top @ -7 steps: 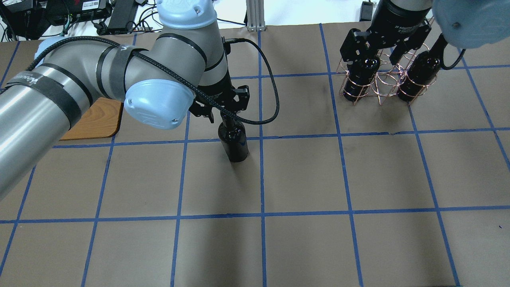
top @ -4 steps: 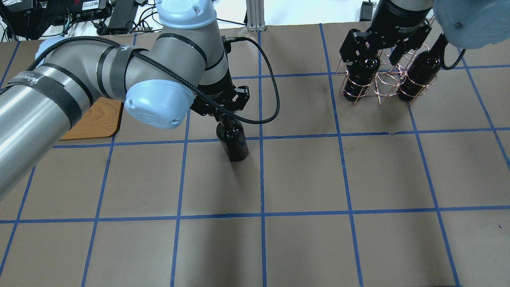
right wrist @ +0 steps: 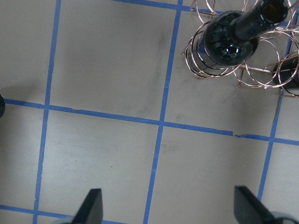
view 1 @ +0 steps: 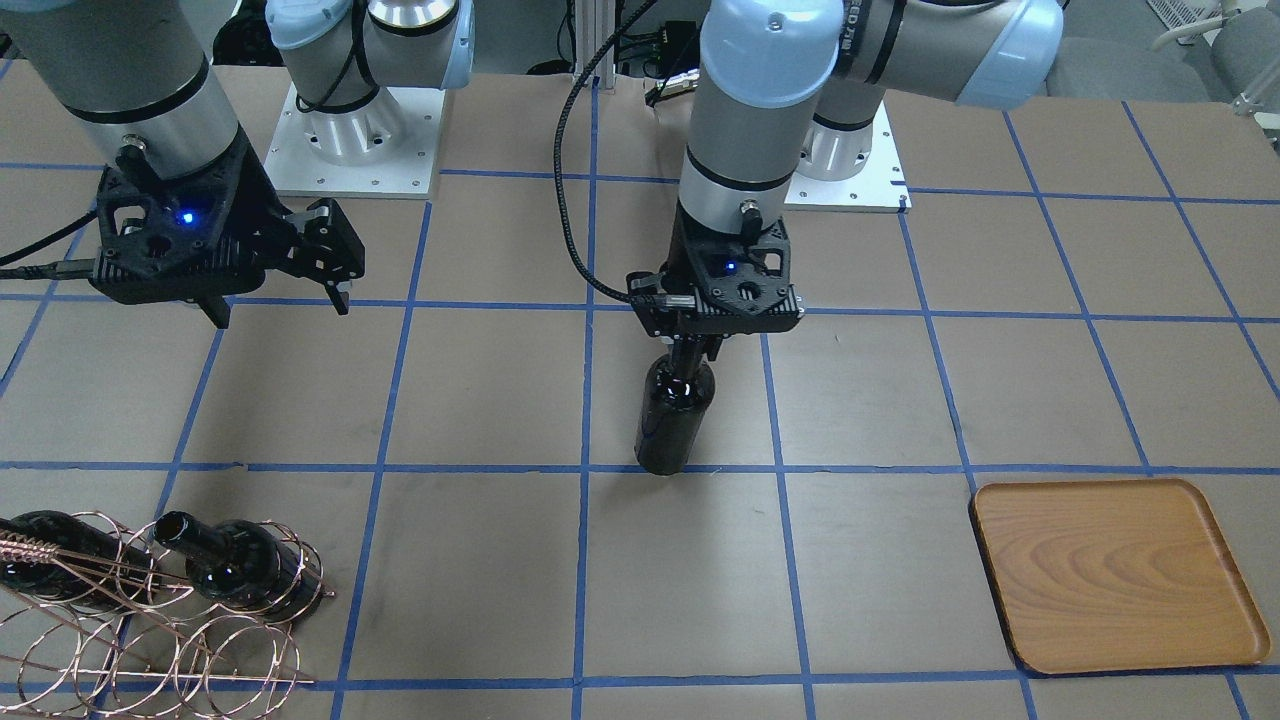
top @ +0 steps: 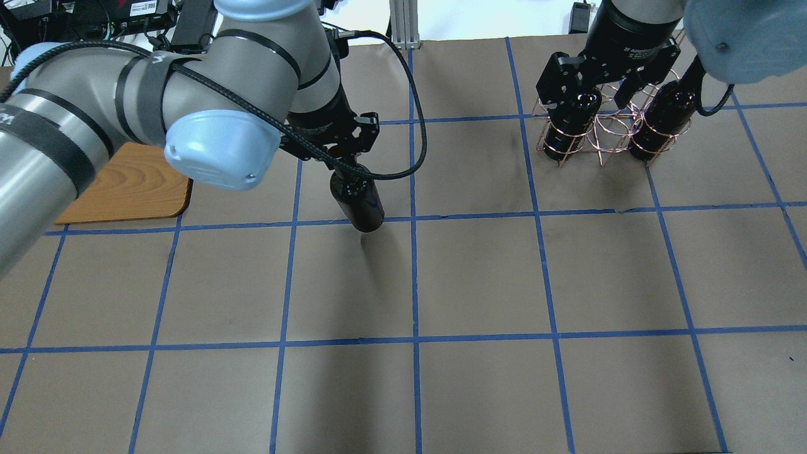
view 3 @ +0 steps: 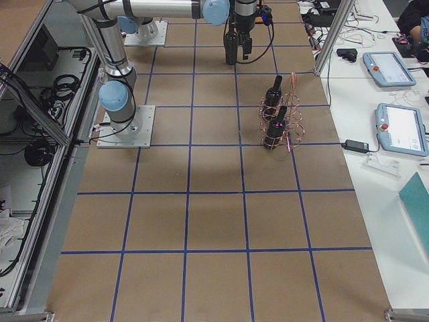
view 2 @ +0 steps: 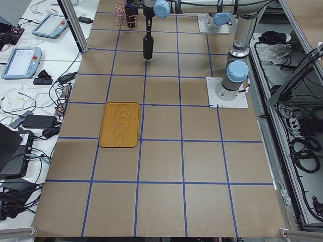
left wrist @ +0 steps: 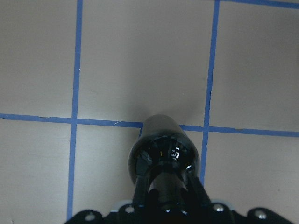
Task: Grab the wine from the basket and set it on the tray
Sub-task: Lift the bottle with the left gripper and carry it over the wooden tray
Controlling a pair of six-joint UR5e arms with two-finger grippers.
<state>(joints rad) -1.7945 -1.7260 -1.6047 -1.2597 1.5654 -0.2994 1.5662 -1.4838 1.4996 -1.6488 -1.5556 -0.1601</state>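
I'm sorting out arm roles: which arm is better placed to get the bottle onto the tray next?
Left. The left gripper is shut on the neck of the bottle, and the tray lies on that arm's side. The right gripper hangs open and empty near the basket, far from the tray.

wine bottle [right wrist: 231, 39] in basket [right wrist: 194, 63], upper right | tool [right wrist: 170, 208] spread wide
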